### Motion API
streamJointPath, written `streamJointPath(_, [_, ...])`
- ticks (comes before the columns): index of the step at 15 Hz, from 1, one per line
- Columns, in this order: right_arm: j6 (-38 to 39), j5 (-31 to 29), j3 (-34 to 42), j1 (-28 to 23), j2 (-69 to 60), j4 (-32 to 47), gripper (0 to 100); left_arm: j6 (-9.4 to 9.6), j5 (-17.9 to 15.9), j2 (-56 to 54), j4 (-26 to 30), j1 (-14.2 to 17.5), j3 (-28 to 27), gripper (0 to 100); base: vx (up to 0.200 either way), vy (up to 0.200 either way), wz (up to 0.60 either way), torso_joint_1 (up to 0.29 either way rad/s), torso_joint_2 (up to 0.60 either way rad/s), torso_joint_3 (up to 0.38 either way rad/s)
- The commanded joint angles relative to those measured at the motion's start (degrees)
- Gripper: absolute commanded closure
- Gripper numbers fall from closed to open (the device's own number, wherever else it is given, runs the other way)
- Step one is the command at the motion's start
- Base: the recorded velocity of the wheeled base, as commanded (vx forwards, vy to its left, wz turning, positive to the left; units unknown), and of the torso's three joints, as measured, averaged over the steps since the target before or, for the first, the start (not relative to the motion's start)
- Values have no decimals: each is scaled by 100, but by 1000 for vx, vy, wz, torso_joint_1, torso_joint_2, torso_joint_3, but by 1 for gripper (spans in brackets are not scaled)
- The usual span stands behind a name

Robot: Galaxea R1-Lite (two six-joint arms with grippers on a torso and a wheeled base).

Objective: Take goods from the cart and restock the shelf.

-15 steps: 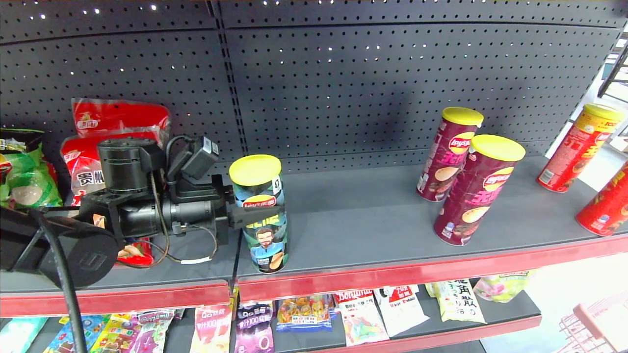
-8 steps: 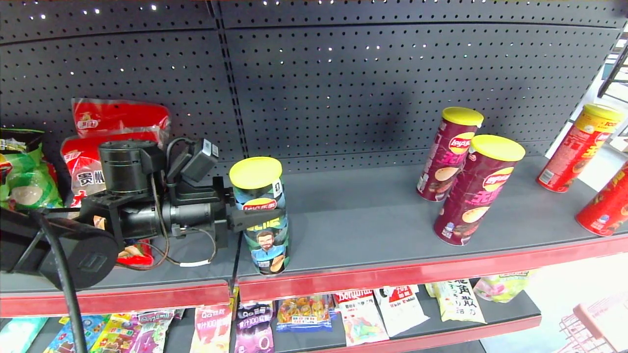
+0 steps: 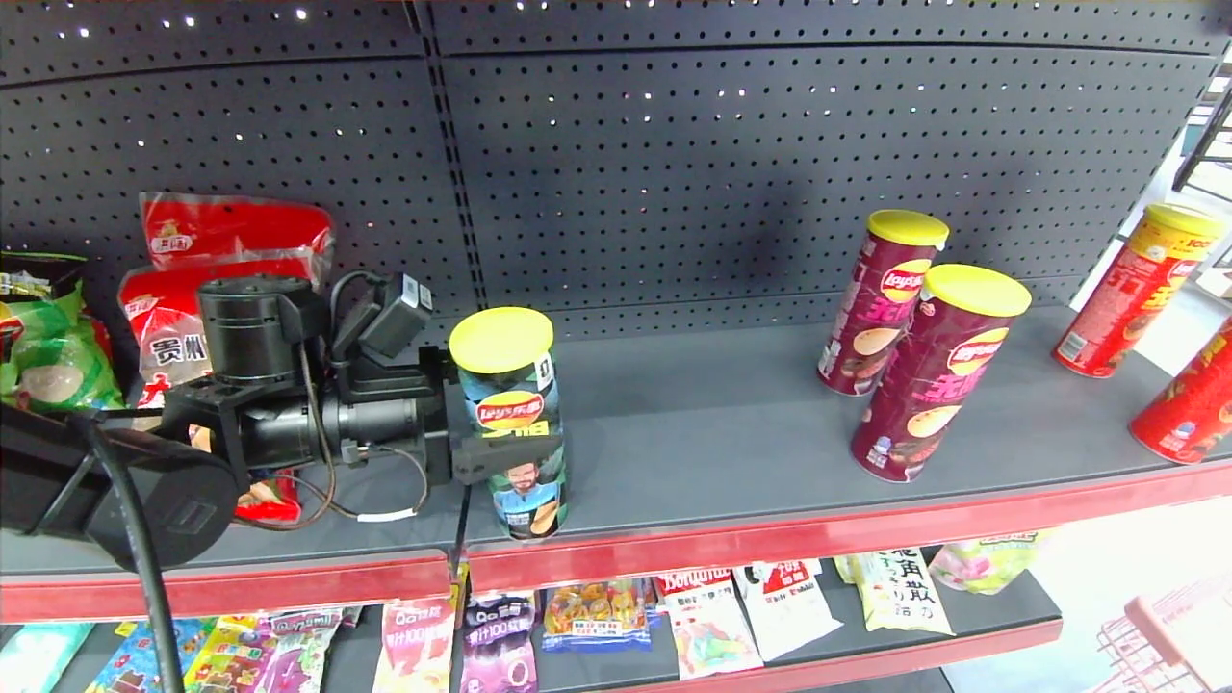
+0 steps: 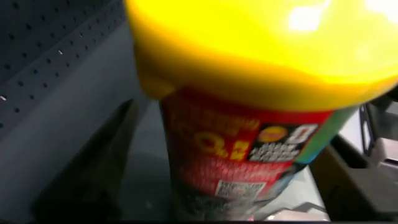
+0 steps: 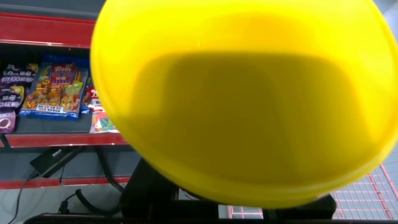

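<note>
Nearest: lower shelf (image 3: 1011, 597) w/ snack packets (image 3: 707, 626); pink cart (image 3: 1169, 626) corner at far R. On the upper shelf (image 3: 731, 433), a blue-green can (image 3: 505, 371) w/ yellow lid stands upright just behind the red front edge. L tool (image 3: 525, 419) straddles it at mid-height, coming in from the L, and is released: the near finger (image 3: 500, 449) crosses the can's front, and the L wrist view shows a gap btwn the can and one finger (image 4: 87, 180). R tool (image 5: 224, 202): a second can's yellow lid (image 5: 242, 99) sits right up against its cam; can't tell its grip. Further R, two purple cans (image 3: 924, 375) close together, then red cans (image 3: 1136, 289). Red bags (image 3: 231, 231) behind the L arm, against the pegboard (image 3: 674, 173).
</note>
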Motion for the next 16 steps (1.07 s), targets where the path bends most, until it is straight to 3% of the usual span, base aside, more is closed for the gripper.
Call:
streamJointPath(1, [-2,1,-7,3,-2,-1,100,2,50,12,-93,1,16,0,0,0,0,0,0,0])
streamJointPath(3, [-2,1,-7,3,-11,-1,100,2,234,4,-172,10,95,0,0,0,0,0,0,0])
streamJointPath(7, [-2,1,-7,3,-2,-1,100,-16,630,-32,-945,19,578,0,0,0,0,0,0,0])
streamJointPath(16, [-10,1,2,3,-2,-1,100,-33,560,-234,-1297,326,1018,0,0,0,0,0,0,0])
